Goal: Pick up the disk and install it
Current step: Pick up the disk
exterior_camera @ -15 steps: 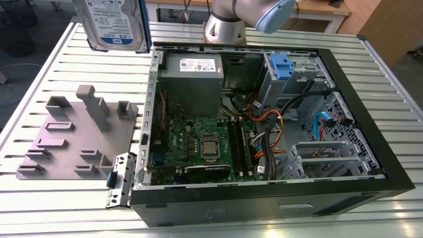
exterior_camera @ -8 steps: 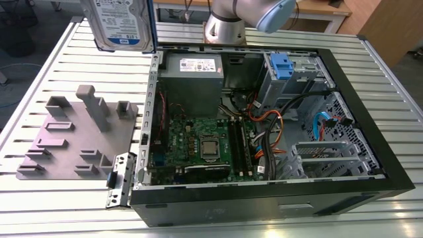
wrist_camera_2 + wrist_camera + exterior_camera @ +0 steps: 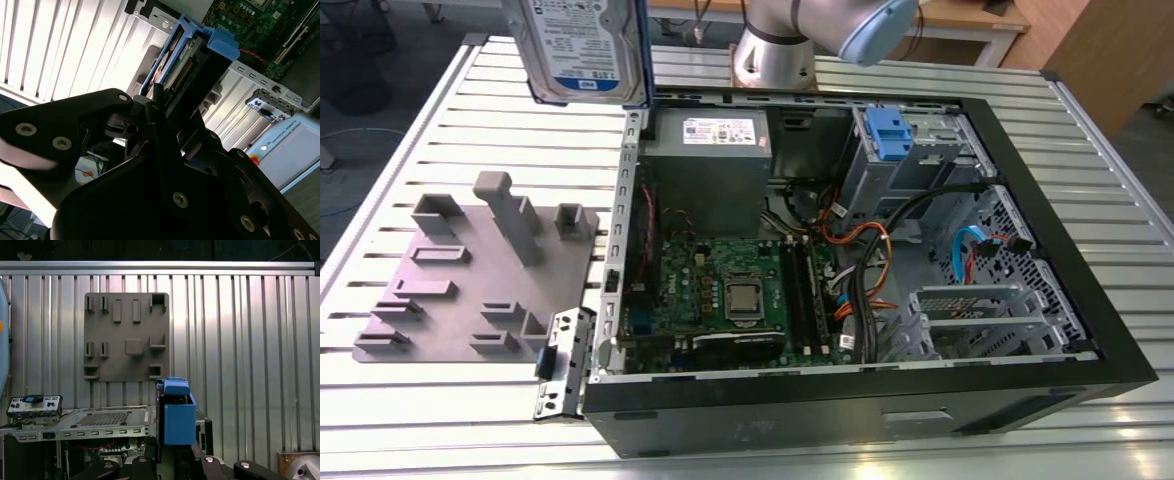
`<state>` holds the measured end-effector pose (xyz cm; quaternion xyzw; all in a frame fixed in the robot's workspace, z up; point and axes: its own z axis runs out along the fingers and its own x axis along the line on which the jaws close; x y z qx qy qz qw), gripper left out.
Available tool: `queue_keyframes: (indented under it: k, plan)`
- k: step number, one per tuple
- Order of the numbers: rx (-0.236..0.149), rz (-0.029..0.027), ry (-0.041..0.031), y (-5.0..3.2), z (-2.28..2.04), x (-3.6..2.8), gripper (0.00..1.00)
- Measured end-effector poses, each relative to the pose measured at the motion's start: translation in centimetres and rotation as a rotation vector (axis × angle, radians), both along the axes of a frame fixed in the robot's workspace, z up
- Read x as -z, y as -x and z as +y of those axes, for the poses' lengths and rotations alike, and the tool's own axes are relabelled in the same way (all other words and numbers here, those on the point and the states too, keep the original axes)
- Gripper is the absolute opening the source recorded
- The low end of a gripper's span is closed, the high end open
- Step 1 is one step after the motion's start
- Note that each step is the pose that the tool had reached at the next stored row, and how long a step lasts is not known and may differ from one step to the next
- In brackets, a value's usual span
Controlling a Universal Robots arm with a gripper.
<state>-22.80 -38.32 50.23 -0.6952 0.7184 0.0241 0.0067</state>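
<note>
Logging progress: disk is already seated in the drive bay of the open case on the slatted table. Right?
No. The disk is not seated: the hand holds it up beside the open case, per the exterior view. The rest stands.

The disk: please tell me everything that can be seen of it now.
The disk is a flat silver metal drive with a white-and-blue label, framed by blue plastic rails. It hangs on edge in the air over the slatted table, near a corner of the open computer case, not in it. In the second wrist view the tool is shut on it, and its connector edge shows.
</note>
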Motion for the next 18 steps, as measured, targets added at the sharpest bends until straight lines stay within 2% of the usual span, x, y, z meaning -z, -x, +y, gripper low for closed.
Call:
queue_keyframes:
  k: [18]
  plan:
    - [0.0,-0.0001,0.0,-3.21,0.0,0.07,0.35]
